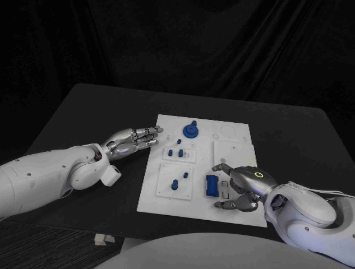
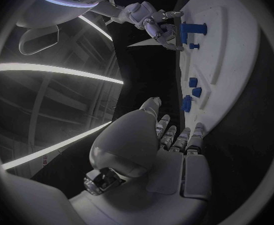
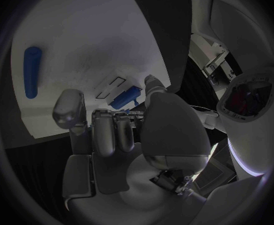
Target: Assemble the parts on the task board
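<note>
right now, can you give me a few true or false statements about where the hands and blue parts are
1. The left hand is off the task board, beside its left edge. True.
2. The left hand holds a blue part. False: it holds nothing, and its fingers lie close together, stretched toward the board.
3. The right hand is over the board's near right area. True.
4. The round blue part lies at the board's near edge. False: it sits near the far edge.
5. A blue block lies just left of the right hand. True.
6. All the blue parts sit off the board on the black table. False: they are on the board.
</note>
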You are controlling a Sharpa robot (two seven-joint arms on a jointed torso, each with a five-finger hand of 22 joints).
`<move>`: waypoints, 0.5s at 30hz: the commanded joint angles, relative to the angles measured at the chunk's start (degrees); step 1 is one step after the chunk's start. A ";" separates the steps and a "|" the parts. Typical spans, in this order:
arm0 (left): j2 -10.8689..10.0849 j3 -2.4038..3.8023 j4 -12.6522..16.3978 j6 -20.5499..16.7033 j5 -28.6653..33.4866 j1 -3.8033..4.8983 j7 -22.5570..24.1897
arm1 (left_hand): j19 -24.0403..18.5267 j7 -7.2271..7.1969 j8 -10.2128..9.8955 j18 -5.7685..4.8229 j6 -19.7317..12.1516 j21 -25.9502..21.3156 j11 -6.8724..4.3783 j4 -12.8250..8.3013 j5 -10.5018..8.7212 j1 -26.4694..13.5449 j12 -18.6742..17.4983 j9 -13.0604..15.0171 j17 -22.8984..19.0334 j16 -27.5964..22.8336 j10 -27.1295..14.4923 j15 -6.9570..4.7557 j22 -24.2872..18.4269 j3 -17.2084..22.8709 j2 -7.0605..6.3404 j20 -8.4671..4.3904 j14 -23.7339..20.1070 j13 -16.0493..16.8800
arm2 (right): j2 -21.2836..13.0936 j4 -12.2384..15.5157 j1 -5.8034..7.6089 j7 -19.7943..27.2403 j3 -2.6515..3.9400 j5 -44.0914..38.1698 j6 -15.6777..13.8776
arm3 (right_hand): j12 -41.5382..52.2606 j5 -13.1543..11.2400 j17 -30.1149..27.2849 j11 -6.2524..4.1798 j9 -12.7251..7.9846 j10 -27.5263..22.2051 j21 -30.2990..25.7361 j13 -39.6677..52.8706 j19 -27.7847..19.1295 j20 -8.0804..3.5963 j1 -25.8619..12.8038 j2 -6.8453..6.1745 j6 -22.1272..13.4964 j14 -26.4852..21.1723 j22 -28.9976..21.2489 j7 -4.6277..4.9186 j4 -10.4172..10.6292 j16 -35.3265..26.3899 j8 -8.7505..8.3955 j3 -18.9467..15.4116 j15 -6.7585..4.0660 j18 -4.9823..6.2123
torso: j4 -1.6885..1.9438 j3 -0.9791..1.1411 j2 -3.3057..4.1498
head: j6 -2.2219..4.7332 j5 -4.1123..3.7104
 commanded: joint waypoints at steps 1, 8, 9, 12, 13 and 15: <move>-0.04 -0.04 0.09 0.60 0.23 -0.22 -0.12 | 0.55 0.29 -0.02 -1.09 -0.21 0.19 0.59 0.12 -0.34 -0.65 0.39 0.01 0.07 0.09 0.03 0.44 0.04 0.43 0.13 -0.01 0.03 0.10 | -0.86 0.78 -0.16 -0.27 0.01 -0.96 -3.74 | -0.28 -2.90 3.78 0.15 0.14 3.50 0.24 11.92 0.19 0.26 -1.45 -2.04 0.01 3.20 7.57 0.67 0.04 -0.07 0.99 -1.88 0.30 0.71 | -0.02 0.00 0.02 | 0.00 -0.07; -0.47 -0.04 0.84 -0.04 0.23 -0.22 0.16 | 0.53 0.29 -0.01 -1.09 -0.14 0.18 0.62 0.12 -0.34 -0.66 0.45 0.02 0.06 0.08 0.05 0.44 0.00 0.45 0.12 0.00 0.01 0.11 | -4.71 3.27 2.06 1.47 0.09 2.91 -9.07 | 0.08 -5.23 4.57 -0.05 0.73 3.93 1.71 12.40 0.74 0.11 -3.19 -2.42 2.14 3.46 7.93 0.43 0.12 0.32 5.19 -2.32 0.13 0.45 | -0.01 0.03 0.01 | 0.00 -0.24; -0.52 -0.04 0.93 -0.13 0.23 -0.22 0.20 | 0.53 0.29 -0.01 -1.09 -0.14 0.18 0.62 0.12 -0.34 -0.66 0.45 0.02 0.06 0.08 0.05 0.44 0.00 0.45 0.12 0.00 0.01 0.11 | -4.99 3.39 2.42 1.59 0.09 3.80 -9.22 | 0.24 -4.70 4.78 -0.10 1.17 4.13 2.25 12.62 0.96 0.09 -3.87 -1.36 3.99 3.54 8.06 0.35 0.14 0.42 7.52 -1.43 0.10 0.36 | -0.02 0.03 0.01 | 0.00 -0.25; -0.88 -0.04 1.49 -0.91 0.23 -0.22 0.63 | 0.56 0.31 0.01 -1.09 -0.09 0.19 0.61 0.11 -0.32 -0.67 0.54 0.03 0.06 0.08 0.08 0.41 0.03 0.46 0.08 0.00 0.02 0.13 | -6.66 3.90 4.97 1.88 0.09 10.21 -8.53 | 0.90 3.23 5.64 -0.09 2.09 4.90 3.35 13.55 1.53 0.04 -4.30 5.44 10.03 3.88 8.32 0.40 -0.25 0.84 10.43 3.11 0.07 0.17 | -0.06 0.05 -0.01 | 0.00 -0.23; -1.01 -0.04 1.71 -1.45 0.23 -0.22 0.94 | 0.54 0.33 0.03 -1.09 0.01 0.19 0.60 0.10 -0.31 -0.68 0.58 0.04 0.07 0.09 0.10 0.36 0.00 0.47 0.03 0.00 0.02 0.14 | -7.34 4.04 6.18 1.63 0.09 13.13 -7.52 | 1.21 5.14 5.87 0.03 2.47 5.25 3.61 13.99 1.67 0.05 -4.13 6.52 11.95 3.96 8.38 0.36 -0.40 0.95 11.39 3.77 0.14 0.13 | -0.07 0.06 -0.02 | 0.00 -0.22; -1.25 -0.04 2.13 -2.61 0.23 -0.22 1.72 | 0.36 0.22 0.08 -1.14 0.18 0.11 0.62 0.12 -0.39 -0.83 0.93 0.07 0.04 0.06 0.26 -0.02 -0.30 0.43 -0.32 0.00 -0.05 0.20 | -8.52 4.21 8.36 0.77 0.08 18.10 -5.08 | 1.96 9.24 6.39 0.41 3.60 6.07 4.18 15.07 1.95 0.24 -3.49 7.91 17.14 4.12 8.50 -0.12 -0.67 1.21 13.91 4.60 0.46 0.02 | -0.06 0.04 -0.03 | 0.00 -0.34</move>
